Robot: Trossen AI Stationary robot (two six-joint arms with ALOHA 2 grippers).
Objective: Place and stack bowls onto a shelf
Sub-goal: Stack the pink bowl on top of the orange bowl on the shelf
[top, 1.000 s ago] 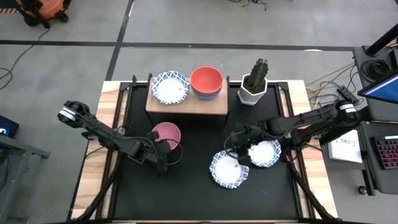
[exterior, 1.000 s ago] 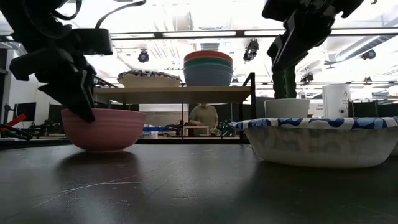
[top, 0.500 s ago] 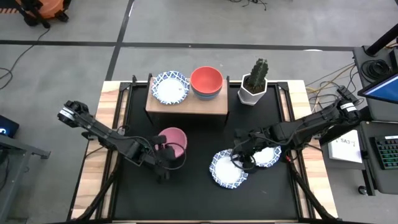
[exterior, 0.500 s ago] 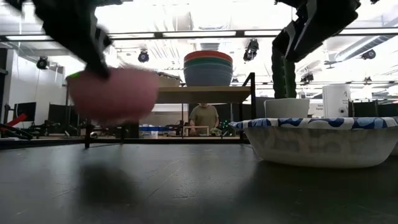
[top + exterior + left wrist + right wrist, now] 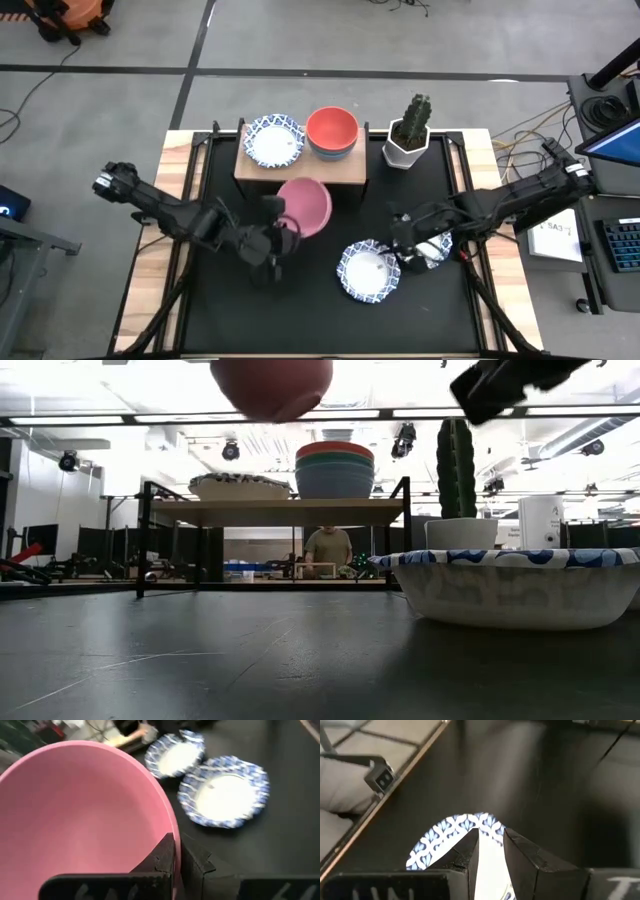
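The left gripper (image 5: 285, 228) is clamped on the rim of the pink bowl (image 5: 305, 206) and holds it in the air, clear of the black tabletop (image 5: 310, 300), just in front of the shelf (image 5: 300, 172). In the left wrist view 1 finger (image 5: 162, 857) sits inside the bowl wall and the other outside, with the rim pinched between them. In the low view the pink bowl (image 5: 272, 385) hangs near the top edge, above shelf level.

The right gripper (image 5: 418, 248) is raised well above the patterned bowl (image 5: 436, 243) on the right side of the table. In the right wrist view its fingers (image 5: 467, 852) stand narrowly apart with the bowl's blue patterned rim (image 5: 455, 832) below them; they do not press on it.

A 2nd patterned bowl (image 5: 368, 272) rests on the tabletop, beside the first and nearer the front edge.

On the shelf, 1 patterned bowl (image 5: 274, 140) sits at the left end. Beside it stands a stack with the red bowl (image 5: 332, 128) on top; the low view shows a green bowl (image 5: 334, 460) and a blue bowl (image 5: 334, 482) under it.

The cactus pot (image 5: 408, 146) stands on the table to the right of the shelf.
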